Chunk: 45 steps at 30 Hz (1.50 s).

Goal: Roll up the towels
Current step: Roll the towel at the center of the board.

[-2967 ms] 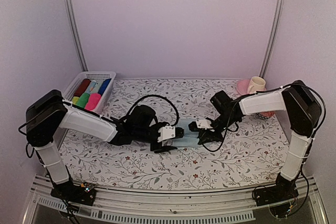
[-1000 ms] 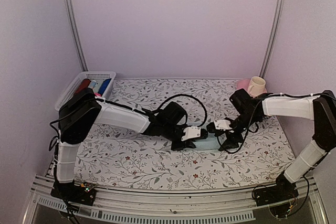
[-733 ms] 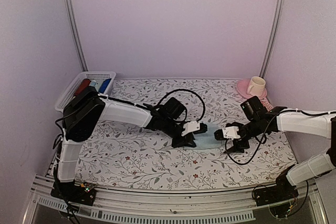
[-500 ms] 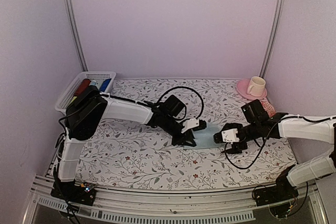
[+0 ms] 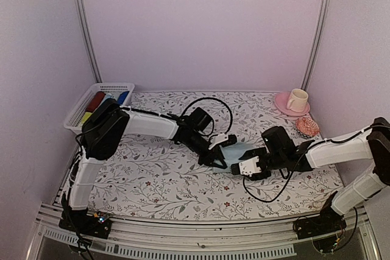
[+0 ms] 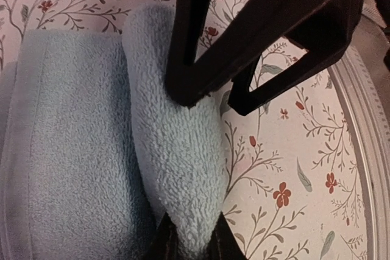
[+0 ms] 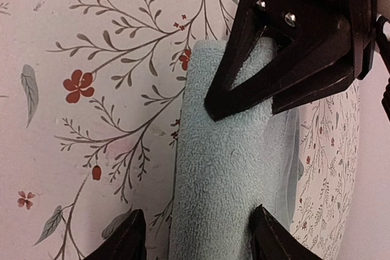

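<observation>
Roll of pale blue towel (image 5: 239, 152) sits mid-table, running twelve to six in my right wrist view. My right claw (image 7: 198, 235) straddles its six-o'clock end, fingers parted either side, not yet squeezing — my left claw (image 6: 189, 245) pinches the twelve-o'clock end. Both are equally near. No readable writing anywhere.

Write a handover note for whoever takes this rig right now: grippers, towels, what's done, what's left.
Left gripper: shut, pinching a raised fold of the pale blue towel.
Right gripper: open, fingers straddling that towel's rolled part.
The towel lies mid-table, one part flat, one part bunched into a roll.
The pink towel shows in no view.
Done: blue roll started.
Left: finish it.
</observation>
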### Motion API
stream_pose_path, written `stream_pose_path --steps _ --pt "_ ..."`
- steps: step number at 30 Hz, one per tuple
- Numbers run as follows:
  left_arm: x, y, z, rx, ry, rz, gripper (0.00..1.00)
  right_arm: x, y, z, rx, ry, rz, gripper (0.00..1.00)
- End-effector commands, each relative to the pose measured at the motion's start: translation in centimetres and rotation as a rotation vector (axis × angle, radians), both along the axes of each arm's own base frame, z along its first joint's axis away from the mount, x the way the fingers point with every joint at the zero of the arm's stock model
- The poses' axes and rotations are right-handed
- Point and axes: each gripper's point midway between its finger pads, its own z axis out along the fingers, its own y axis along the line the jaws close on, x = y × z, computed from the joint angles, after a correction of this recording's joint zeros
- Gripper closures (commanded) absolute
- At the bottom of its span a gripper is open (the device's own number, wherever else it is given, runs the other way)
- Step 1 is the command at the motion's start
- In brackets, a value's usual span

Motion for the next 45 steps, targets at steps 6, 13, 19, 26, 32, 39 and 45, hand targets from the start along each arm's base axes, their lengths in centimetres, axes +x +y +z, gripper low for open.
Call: stream_pose_path --steps 6,13,19,26,32,39,45 --pt "-0.9 2.9 -5.0 0.156 0.157 0.026 0.87 2.1 -0.1 -1.9 -0.056 -0.068 -0.086 0.42" --pt "0.0 2.9 -4.2 0.149 0.125 0.044 0.63 2.1 -0.7 -3.8 -0.114 -0.029 -0.111 0.60" --pt "1.8 3.6 -0.1 0.097 -0.020 0.099 0.36 1.6 -0.7 -4.2 -0.123 0.020 -0.105 0.69" --pt "2.9 4.7 5.6 -0.031 -0.242 0.171 0.16 0.7 -0.1 -3.8 -0.102 0.111 -0.076 0.70" --pt "1.3 5.5 8.1 -0.143 -0.441 0.171 0.13 -0.2 0.2 -3.2 -0.077 0.298 -0.060 0.70" --pt "-0.7 5.0 7.0 -0.148 -0.612 0.136 0.13 -2.0 -0.1 -3.6 -0.098 0.540 -0.037 0.70" --pt "-2.4 4.1 6.9 -0.166 -0.735 0.085 0.14 -1.7 -0.3 -3.1 -0.089 0.705 -0.058 0.70"
